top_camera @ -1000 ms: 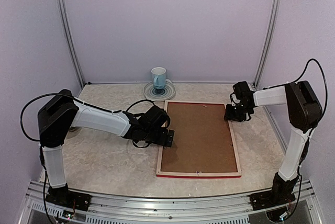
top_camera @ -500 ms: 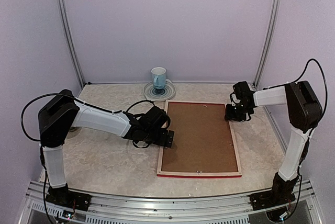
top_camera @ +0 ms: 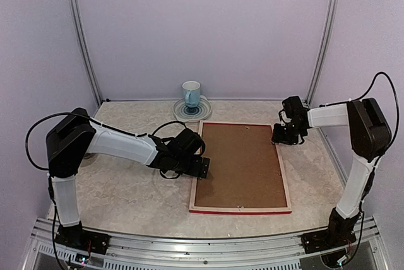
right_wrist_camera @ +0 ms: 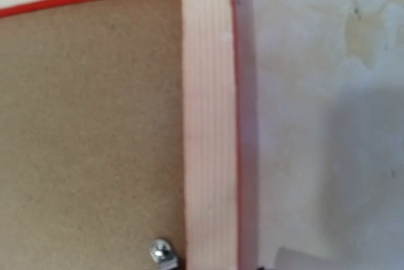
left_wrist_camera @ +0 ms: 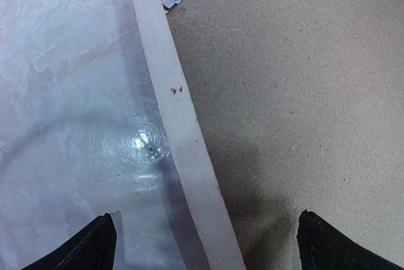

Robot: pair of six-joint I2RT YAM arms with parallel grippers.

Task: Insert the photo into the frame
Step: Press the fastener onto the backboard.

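1. The frame (top_camera: 240, 209) lies reverse-up on the table (top_camera: 126, 188), centre right in the top view, with a brown backing board (top_camera: 237, 163) inside it.
2. The left gripper (top_camera: 201, 168), its jaws spread wide, straddles the frame's left rail.
3. The right gripper (top_camera: 282, 136) sits at the frame's upper right corner. Whether its jaws are apart cannot be told.
4. A mug (top_camera: 191, 93) stands at upper centre.

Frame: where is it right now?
In the top view the frame lies back-up on the table, right of centre, between the left gripper at its left rail and the right gripper at its far right corner.
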